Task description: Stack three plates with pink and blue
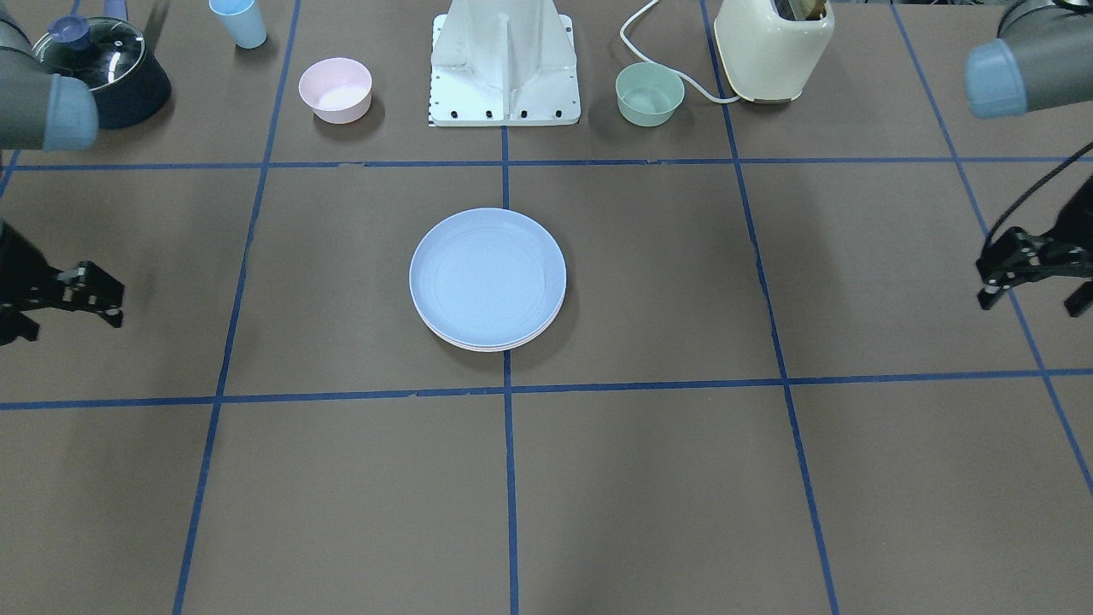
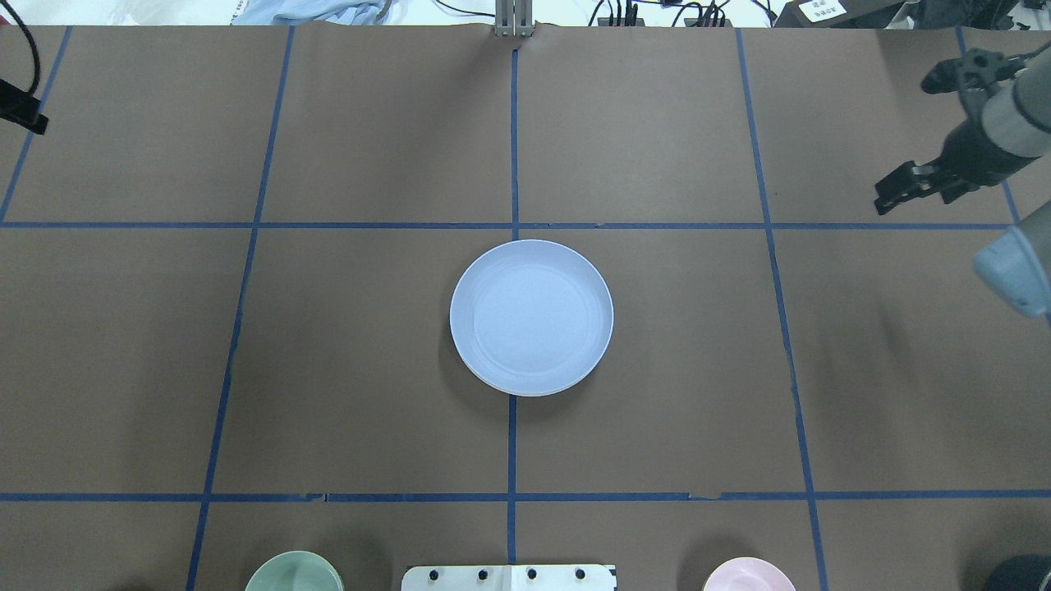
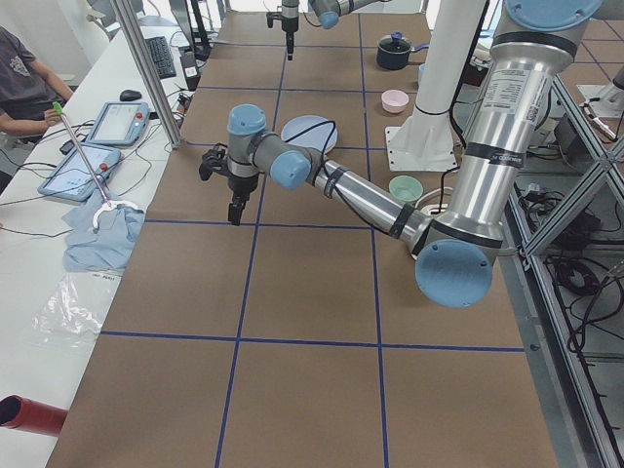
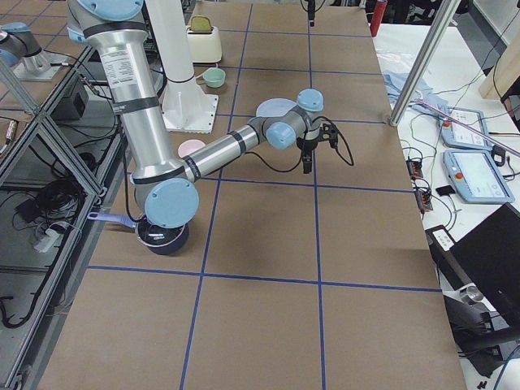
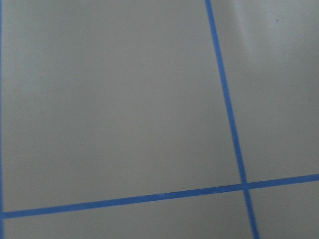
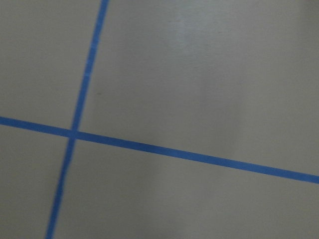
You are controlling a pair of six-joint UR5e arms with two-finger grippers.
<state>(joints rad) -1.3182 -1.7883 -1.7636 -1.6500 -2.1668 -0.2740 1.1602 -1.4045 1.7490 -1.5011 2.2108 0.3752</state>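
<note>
The light blue plate [image 1: 487, 273] lies on top of a stack at the table's middle, also seen in the overhead view [image 2: 531, 316]. Only thin pale rims of plates under it [image 1: 491, 346] show; the pink and cream-green plates are otherwise hidden. My left gripper [image 1: 1033, 299] hovers far off to one side of the stack, open and empty. It is cut by the edge of the overhead view [image 2: 25, 115]. My right gripper [image 1: 64, 316] hovers far off on the other side, open and empty, and also shows in the overhead view [image 2: 899, 190]. Both wrist views show only bare table and blue tape.
Along the robot's side stand a small pink bowl [image 1: 336, 88], a small green bowl [image 1: 649, 92], a cream toaster [image 1: 773, 47], a blue cup [image 1: 239, 21], a dark lidded pot [image 1: 107, 68] and the white robot base [image 1: 505, 64]. An operator [image 3: 24, 78] sits beyond the far edge.
</note>
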